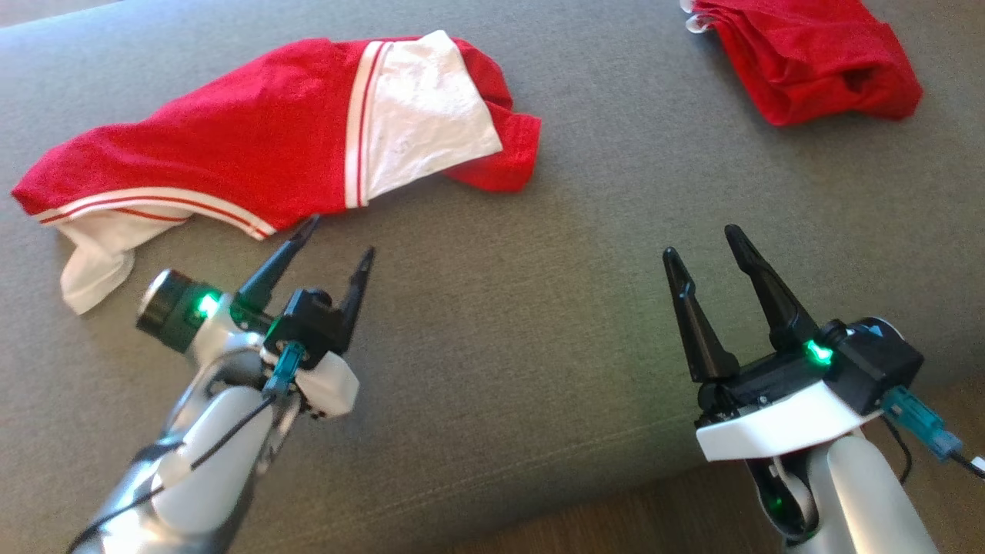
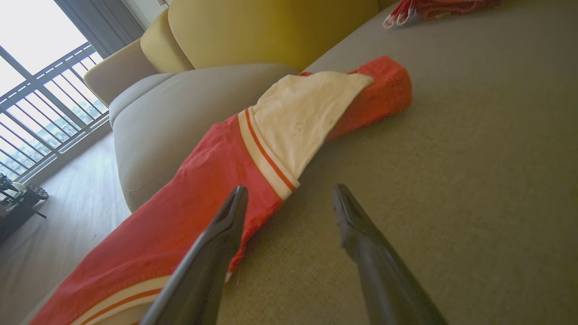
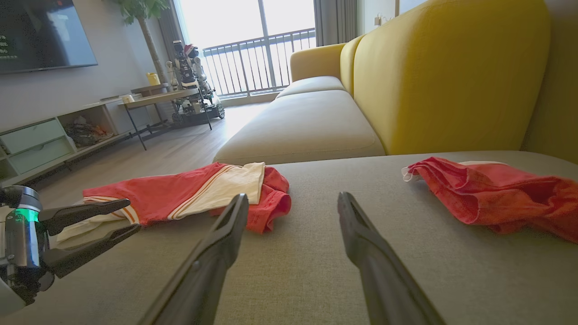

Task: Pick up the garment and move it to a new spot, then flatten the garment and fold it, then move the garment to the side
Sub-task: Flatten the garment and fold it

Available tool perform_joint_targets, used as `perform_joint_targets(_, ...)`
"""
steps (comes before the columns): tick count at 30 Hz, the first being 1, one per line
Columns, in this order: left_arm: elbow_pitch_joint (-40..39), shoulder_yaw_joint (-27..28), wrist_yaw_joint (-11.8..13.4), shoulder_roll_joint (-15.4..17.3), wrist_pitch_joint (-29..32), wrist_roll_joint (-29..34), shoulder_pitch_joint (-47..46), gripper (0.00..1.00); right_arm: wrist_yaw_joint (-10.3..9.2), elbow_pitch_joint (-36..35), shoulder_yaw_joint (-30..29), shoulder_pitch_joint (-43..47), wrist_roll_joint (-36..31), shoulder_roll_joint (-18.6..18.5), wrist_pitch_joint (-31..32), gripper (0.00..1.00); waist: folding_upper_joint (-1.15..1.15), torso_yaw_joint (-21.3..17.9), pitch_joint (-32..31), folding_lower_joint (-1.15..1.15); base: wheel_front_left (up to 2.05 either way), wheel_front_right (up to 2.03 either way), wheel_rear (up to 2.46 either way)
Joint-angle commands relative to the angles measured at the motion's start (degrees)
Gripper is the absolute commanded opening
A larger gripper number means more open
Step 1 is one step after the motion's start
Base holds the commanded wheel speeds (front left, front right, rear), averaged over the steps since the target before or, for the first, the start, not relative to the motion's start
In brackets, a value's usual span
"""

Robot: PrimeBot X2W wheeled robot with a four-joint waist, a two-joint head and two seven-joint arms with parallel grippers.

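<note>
A red garment with white panels and striped trim [image 1: 269,138] lies crumpled on the grey sofa seat [image 1: 585,231] at the upper left; it also lies ahead in the left wrist view [image 2: 216,180] and at the left in the right wrist view [image 3: 189,192]. My left gripper [image 1: 338,240] [image 2: 289,194] is open just below the garment's near hem, one fingertip close to the trim, holding nothing. Further right, my right gripper [image 1: 700,242] [image 3: 293,201] is open over bare seat, well clear of the cloth.
A second red garment [image 1: 808,58] [image 3: 492,194] lies bunched at the seat's far right. Yellow backrests [image 3: 447,76] stand behind the seat, with another beige cushion [image 3: 307,126] beyond. The seat's front edge and the wooden floor [image 1: 654,515] run along the bottom right.
</note>
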Motion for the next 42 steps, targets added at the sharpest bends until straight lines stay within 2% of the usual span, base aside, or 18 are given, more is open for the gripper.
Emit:
perform_joint_targets(1, 2.55, 1.17, 1.08, 2.18, -0.29, 2.41, -5.06, 1.0, -0.02, -1.78, 1.12, -1.76, 0.55, -0.09, -0.12, 1.0, 0.0, -1.06, 0.5, 0.0, 0.0, 0.0, 0.0)
perform_joint_targets(11, 17.5, -0.43, 3.77, 1.42, -0.03, 5.82, -12.41, 1.0, -0.02, -1.96, 1.48, -2.13, 1.08, -0.09, -0.12, 1.0, 0.0, -2.55, 1.51, 0.0, 0.0, 0.0, 0.0)
perform_joint_targets(13, 19.65, -0.14, 3.94, 0.9, -0.16, 4.96, -13.73, 0.0, -0.02, -1.97, 1.13, -2.13, 0.94, -0.09, -0.12, 1.0, 0.0, -2.45, 1.69, 0.0, 0.0, 0.0, 0.0)
perform_joint_targets(16, 19.37, -0.45, 4.0, 0.94, -0.25, 4.36, -13.9, 0.0, -0.02, -2.02, 0.62, -2.01, 0.92, -0.09, -0.12, 1.0, 0.0, -1.9, 1.85, 0.0, 0.0, 0.0, 0.0)
perform_joint_targets(22, 13.63, -0.91, 5.51, 2.16, -0.28, 2.9, -12.58, 0.0, -0.02, -1.92, 0.5, -2.23, 0.67, -0.09, -0.12, 1.0, 0.0, 0.37, 1.9, 0.0, 0.0, 0.0, 0.0)
perform_joint_targets(26, 7.83, 0.11, 8.18, 4.11, -0.28, 1.29, -9.68, 0.0, -0.02, -1.91, 0.03, -2.19, 0.18, -0.09, -0.12, 1.0, 0.0, 2.05, 1.67, 0.0, 0.0, 0.0, 0.0)
perform_joint_targets(33, -2.05, 3.96, 13.62, 10.02, -0.29, -1.49, -0.86, 0.0, -0.02, -0.61, -0.32, -1.3, -0.71, -0.09, -0.12, 1.0, 0.0, 5.51, 0.95, 0.0, 0.0, 0.0, 0.0)
perform_joint_targets(38, -4.9, 5.45, 14.74, 13.35, -0.29, -2.19, 2.1, 0.0, -0.02, 4.5, 1.68, -1.11, -1.46, -0.09, -0.12, 1.0, 0.0, 7.87, 0.38, 0.0, 0.0, 0.0, 0.0)
perform_joint_targets(42, -5.24, 6.19, 14.79, 14.42, -0.29, -2.46, 1.13, 0.0, -0.02, 9.76, 3.36, -3.15, -1.36, -0.09, -0.12, 1.0, 0.0, 8.83, 0.58, 0.0, 0.0, 0.0, 0.0)
